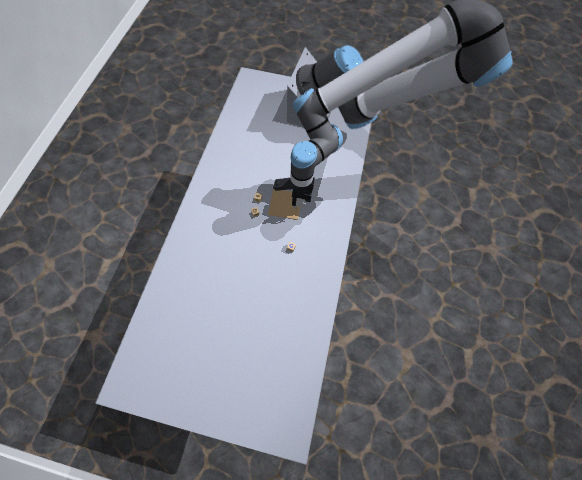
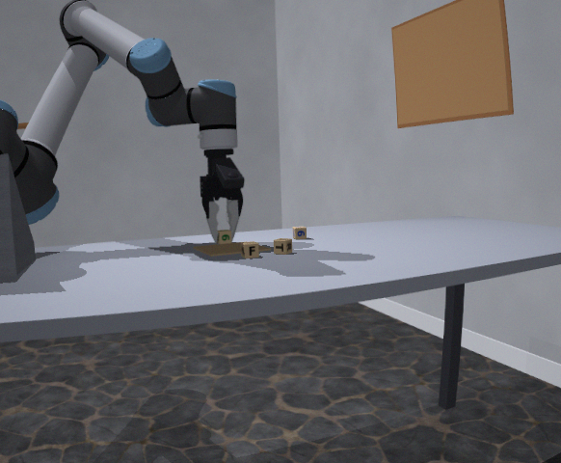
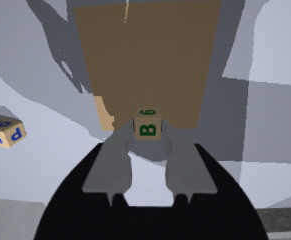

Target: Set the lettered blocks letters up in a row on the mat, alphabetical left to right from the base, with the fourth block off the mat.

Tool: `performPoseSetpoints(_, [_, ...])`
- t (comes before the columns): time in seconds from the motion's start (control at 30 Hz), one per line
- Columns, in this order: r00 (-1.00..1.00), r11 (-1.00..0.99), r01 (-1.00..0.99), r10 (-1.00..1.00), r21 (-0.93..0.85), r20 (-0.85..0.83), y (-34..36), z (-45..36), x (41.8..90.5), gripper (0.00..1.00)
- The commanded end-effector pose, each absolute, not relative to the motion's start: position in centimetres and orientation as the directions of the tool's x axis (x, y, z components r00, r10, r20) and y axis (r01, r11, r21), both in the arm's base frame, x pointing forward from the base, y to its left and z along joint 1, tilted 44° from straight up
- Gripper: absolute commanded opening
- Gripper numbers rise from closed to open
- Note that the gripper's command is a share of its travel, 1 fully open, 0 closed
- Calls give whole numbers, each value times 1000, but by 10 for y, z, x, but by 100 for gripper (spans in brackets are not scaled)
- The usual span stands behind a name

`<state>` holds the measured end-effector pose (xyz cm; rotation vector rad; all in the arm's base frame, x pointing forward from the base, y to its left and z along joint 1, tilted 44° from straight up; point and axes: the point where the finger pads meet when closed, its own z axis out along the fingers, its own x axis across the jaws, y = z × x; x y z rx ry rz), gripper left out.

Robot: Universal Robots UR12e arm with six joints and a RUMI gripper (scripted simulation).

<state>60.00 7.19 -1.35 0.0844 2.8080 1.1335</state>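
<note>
The fingers of the gripper point(image 3: 149, 150) are clamped on a tan block point(image 3: 148, 125), green B uppermost, at the brown mat's point(image 3: 145, 60) six-o'clock edge.

A grey table point(image 2: 420, 249) on dark legs point(image 2: 451, 343) stands over a cobbled stone floor point(image 1: 462, 289); an orange board point(image 2: 451, 65) hangs upper right on the wall

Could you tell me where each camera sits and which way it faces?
Top: high above, looking down on the table, mat and whole arm.
Exterior: low, beside the table, facing across it; arm and tool show.
Wrist: on the tool, looking down past its fingers.
Exterior and wrist share the held B block.
</note>
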Motion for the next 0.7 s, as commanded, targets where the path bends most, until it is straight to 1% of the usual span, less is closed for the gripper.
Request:
performPoseSetpoints(0.0, [-992,720,9,94,694,-84,71,-13,601,9])
performPoseSetpoints(0.67, [-992,720,9,94,694,-84,74,-16,601,9])
